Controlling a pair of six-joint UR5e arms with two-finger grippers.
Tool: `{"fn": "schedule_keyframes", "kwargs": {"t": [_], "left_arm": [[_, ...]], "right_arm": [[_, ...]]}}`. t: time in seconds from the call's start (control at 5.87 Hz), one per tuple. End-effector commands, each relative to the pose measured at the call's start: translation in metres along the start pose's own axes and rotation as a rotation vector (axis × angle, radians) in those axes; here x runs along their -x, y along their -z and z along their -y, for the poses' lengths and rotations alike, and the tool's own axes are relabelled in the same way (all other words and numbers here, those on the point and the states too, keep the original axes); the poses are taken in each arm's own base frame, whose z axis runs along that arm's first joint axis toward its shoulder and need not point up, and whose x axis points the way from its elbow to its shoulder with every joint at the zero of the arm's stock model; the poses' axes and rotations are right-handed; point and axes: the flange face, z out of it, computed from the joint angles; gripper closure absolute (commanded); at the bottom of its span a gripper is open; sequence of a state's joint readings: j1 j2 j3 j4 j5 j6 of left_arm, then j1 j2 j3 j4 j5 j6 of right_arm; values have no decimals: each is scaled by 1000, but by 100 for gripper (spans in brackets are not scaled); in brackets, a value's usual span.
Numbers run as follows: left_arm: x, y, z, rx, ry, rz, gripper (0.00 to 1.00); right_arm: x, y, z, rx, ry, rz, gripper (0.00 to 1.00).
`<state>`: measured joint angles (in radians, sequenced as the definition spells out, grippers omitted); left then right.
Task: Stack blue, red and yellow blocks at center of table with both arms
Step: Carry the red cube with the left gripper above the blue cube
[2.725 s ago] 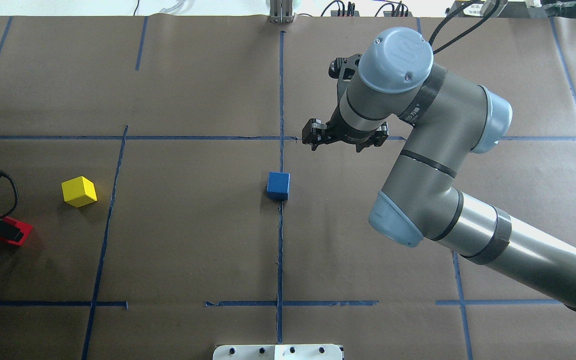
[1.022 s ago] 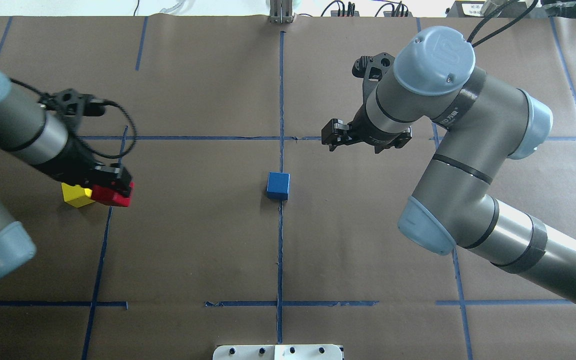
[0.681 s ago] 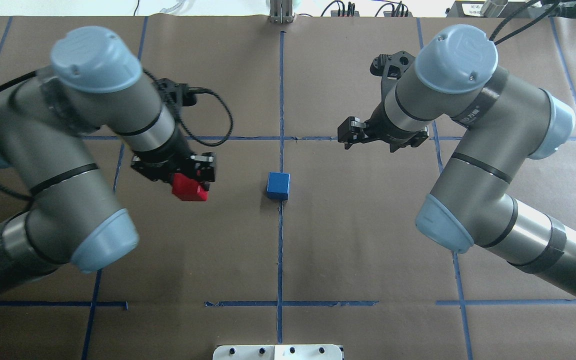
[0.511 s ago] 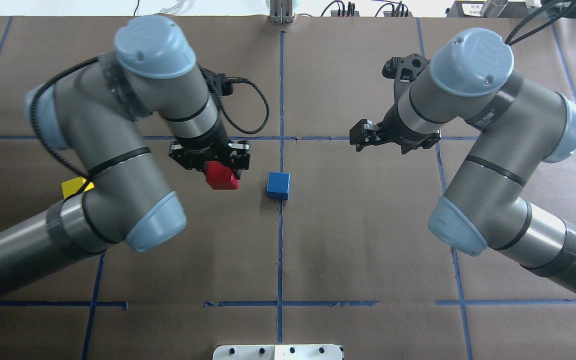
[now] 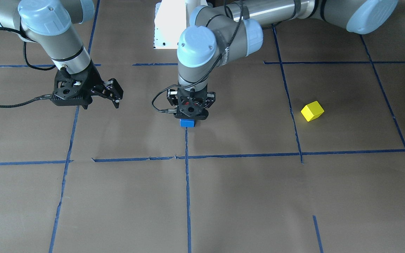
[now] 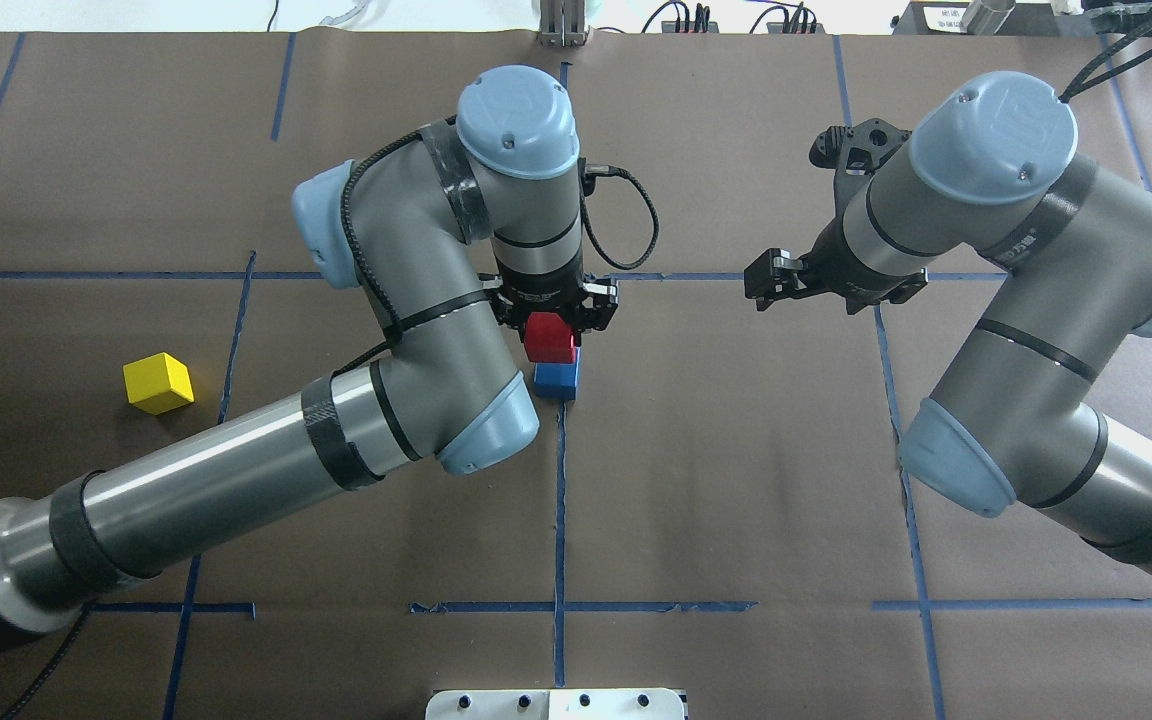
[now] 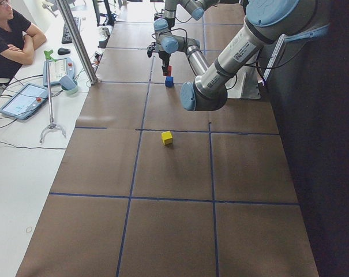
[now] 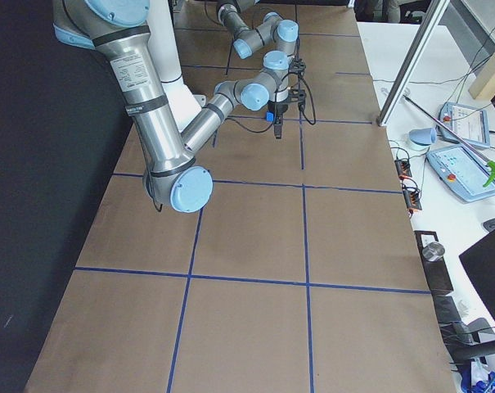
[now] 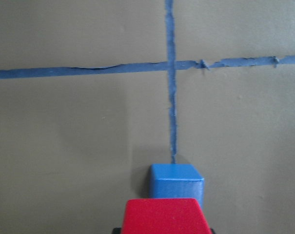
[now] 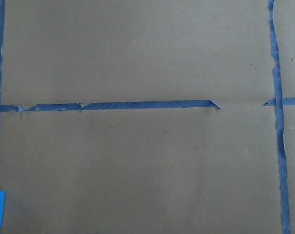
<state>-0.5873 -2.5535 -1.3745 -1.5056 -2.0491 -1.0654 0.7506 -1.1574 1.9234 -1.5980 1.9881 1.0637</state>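
Observation:
My left gripper (image 6: 550, 322) is shut on the red block (image 6: 549, 338) and holds it just above the blue block (image 6: 557, 381), which sits on the tape line just on my side of the cross at the table's centre. The left wrist view shows the red block (image 9: 162, 215) low in front, with the blue block (image 9: 176, 179) just beyond it. In the front view the left gripper (image 5: 191, 111) hides most of the red block above the blue block (image 5: 187, 123). The yellow block (image 6: 158, 383) lies alone on the robot's left side. My right gripper (image 5: 115, 96) is open and empty, hovering apart on the robot's right of centre.
Blue tape lines (image 6: 560, 500) divide the brown table cover. The white robot base plate (image 6: 556, 703) is at the near edge. In the left side view an operator (image 7: 7, 34) sits beside the table, with a metal pole (image 7: 76, 40) and tablets nearby.
My left arm carried the red block from beside the yellow block rightward to above the blue block. My right arm drew back to the right, away from the centre.

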Motion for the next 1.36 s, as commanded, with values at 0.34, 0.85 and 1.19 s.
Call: {"fn": "schedule_keyframes", "kwargs": {"t": [0.34,0.85,1.19], "left_arm": [[-17,-26,-13,-7,-25,41,100],[-14,-26,-8,-45,-33,48,100],[-10,-28,-7,-46,-32,50,99]], "right_arm": [[2,1,0,-3,3,3,0],[1,-2,-1,-1,3,-3,0],[1,-3,0,-1,3,-3,0]]}}
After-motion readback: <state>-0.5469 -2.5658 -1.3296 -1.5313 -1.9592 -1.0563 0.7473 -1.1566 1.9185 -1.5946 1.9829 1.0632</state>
